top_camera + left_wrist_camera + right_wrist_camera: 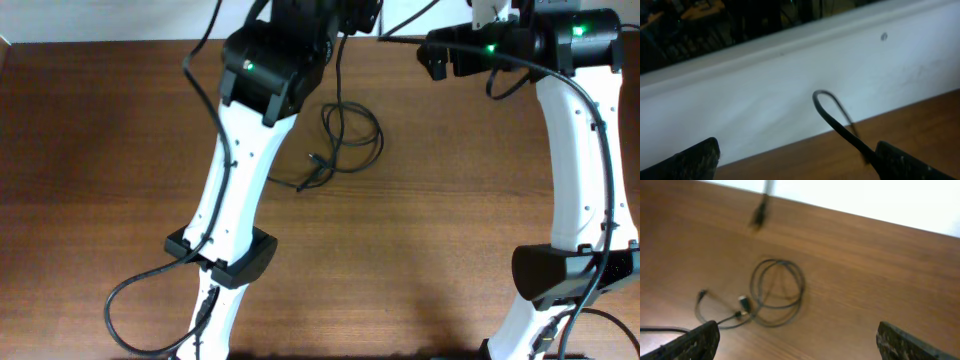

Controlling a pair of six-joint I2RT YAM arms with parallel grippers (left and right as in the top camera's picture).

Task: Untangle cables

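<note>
The cables (350, 135) are lying coiled on the worktop (100, 150) between the arms. The right claw (797, 330), spread and empty, is being aimed down at them; the left claw (797, 152), likewise spread, is being pointed away, toward the wall (790, 75).

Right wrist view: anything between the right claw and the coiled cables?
No. Only bare wooden table separates the open right claw from the cables in the right wrist view.

Right of the cables (318, 160) I've got open table (450, 220); my left arm (240, 170) crowds their left side.
</note>
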